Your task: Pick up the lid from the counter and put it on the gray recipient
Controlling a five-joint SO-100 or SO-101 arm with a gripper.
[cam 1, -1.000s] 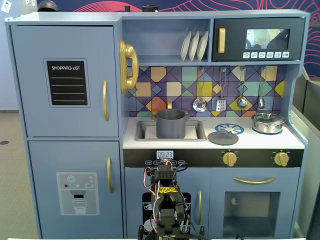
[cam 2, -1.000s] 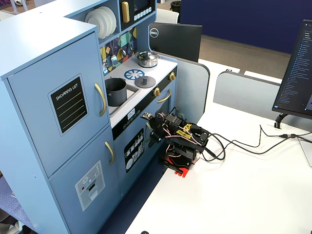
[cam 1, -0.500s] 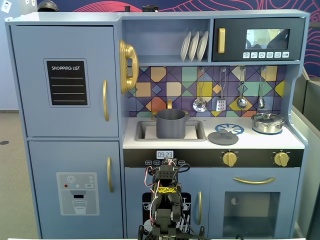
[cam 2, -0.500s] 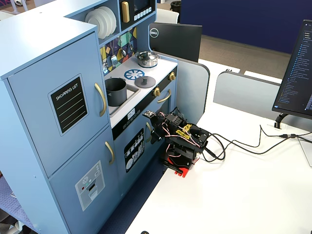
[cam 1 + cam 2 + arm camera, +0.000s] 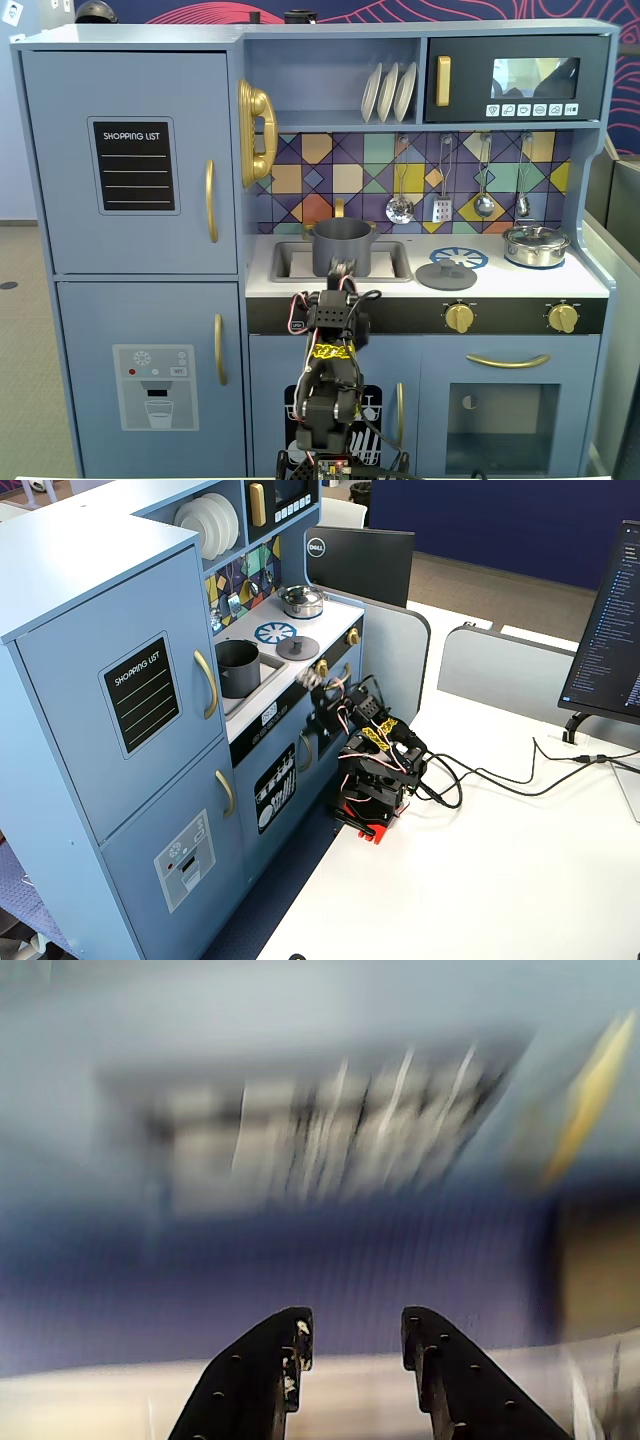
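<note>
Arm (image 5: 328,400) stands folded on the white table (image 5: 520,880), right in front of the toy kitchen (image 5: 130,250). Gripper (image 5: 355,1345) points at the kitchen front; wrist view is badly motion-blurred, but the two dark fingers (image 5: 270,1360) show a clear gap, partly open, nothing between them. In a fixed view the gripper (image 5: 342,268) sits just below the counter edge, in front of the pot. Gray pot (image 5: 342,246) sits in the sink (image 5: 283,262). Lid (image 5: 446,274) lies flat on the counter, right of the sink, apart from the pot, beside the blue burner ring (image 5: 459,257). Silver pot (image 5: 536,244) stands far right. Ladles hang on the tiled backsplash (image 5: 330,175) behind.
</note>
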